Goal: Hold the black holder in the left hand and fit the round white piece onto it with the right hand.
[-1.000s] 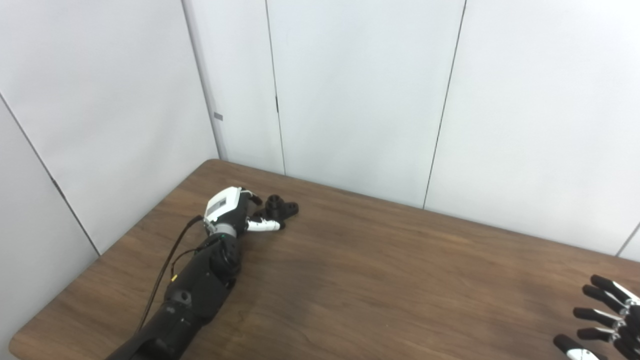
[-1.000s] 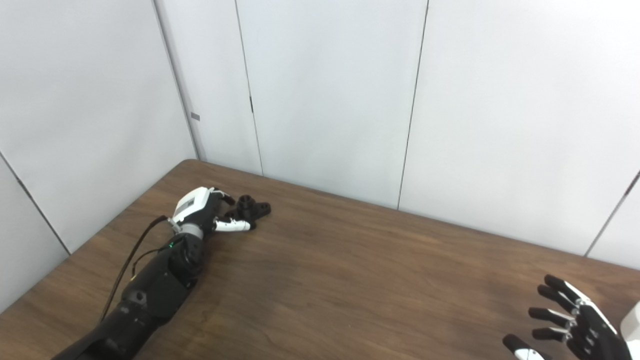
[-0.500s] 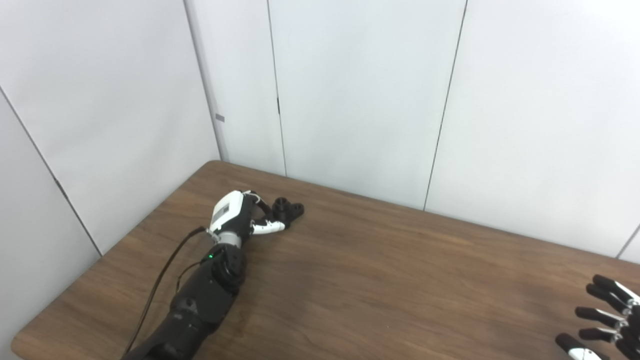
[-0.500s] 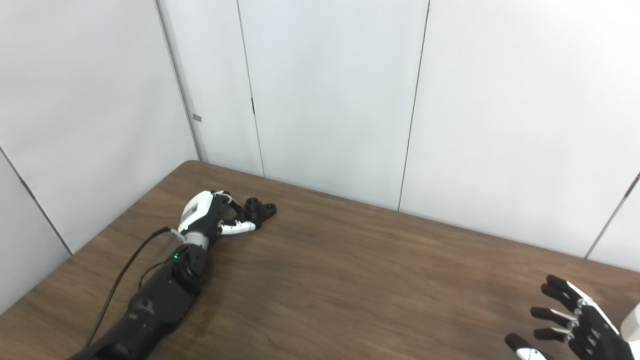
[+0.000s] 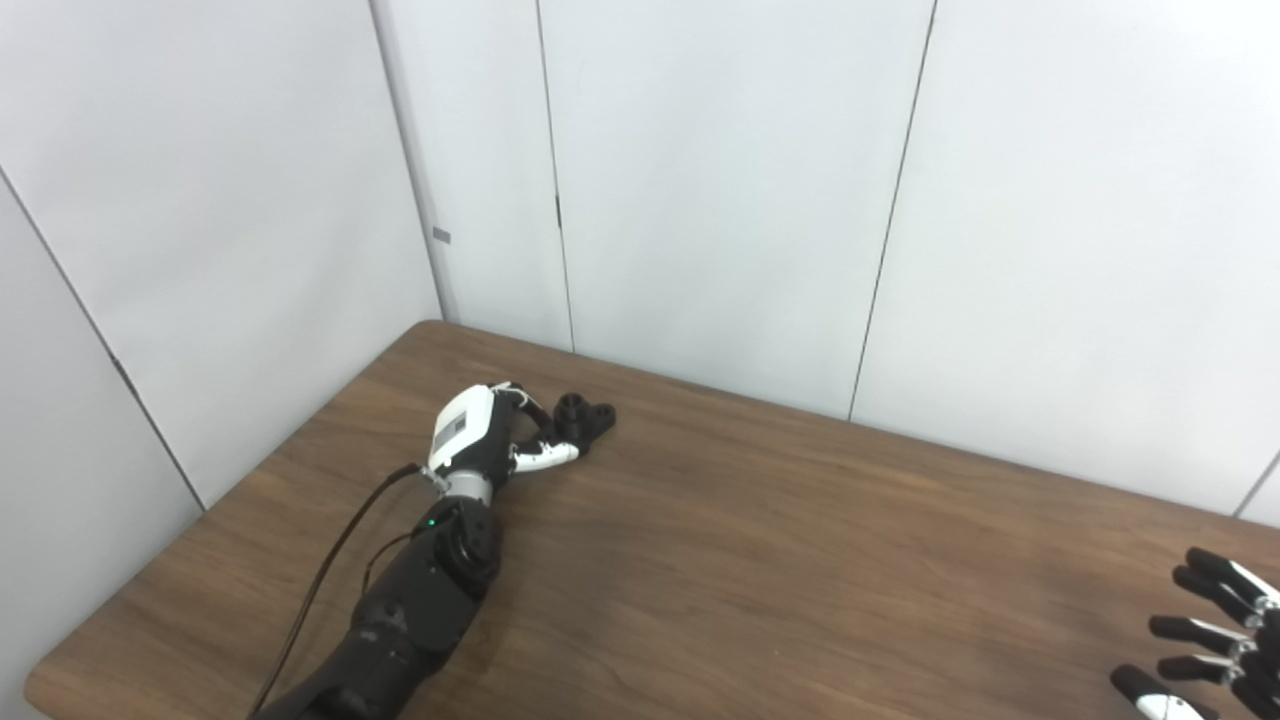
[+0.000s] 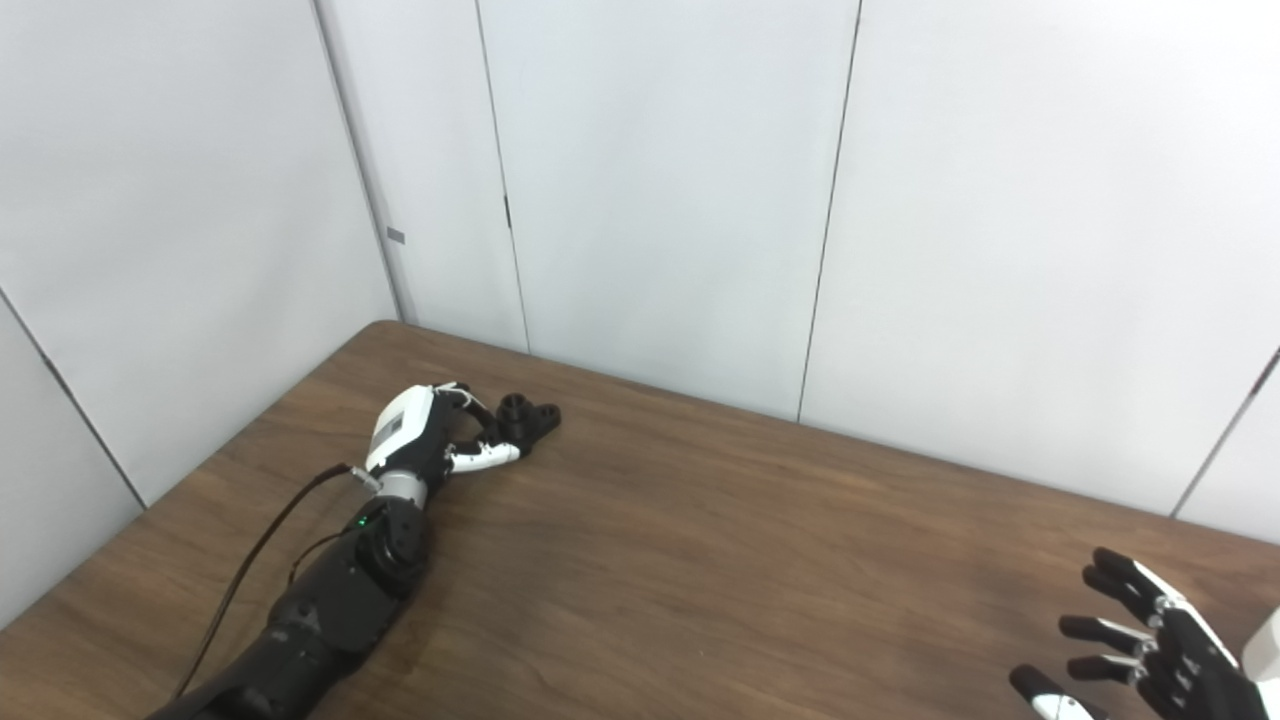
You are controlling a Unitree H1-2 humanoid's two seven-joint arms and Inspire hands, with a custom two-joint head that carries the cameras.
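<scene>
The black holder (image 5: 590, 418) lies on the brown table (image 5: 760, 560) near its far left corner. My left hand (image 5: 487, 440) reaches it from the near side. Its fingers curl over the holder's near end and the white-tipped thumb (image 5: 545, 457) lies in front, so the hand is shut on the holder, which rests on the wood. My right hand (image 6: 1140, 660) hovers at the bottom right corner, open with its fingers spread and nothing in it. Part of the round white piece shows in the right eye view.
White wall panels (image 5: 700, 180) close off the back and left sides of the table. A black cable (image 5: 320, 590) runs along my left forearm. A white shape (image 6: 1266, 645) is cut off at the right edge behind my right hand.
My left hand has slid a little to the right, and the black holder has moved with it. The right hand has barely moved. The camera has shifted slightly.
</scene>
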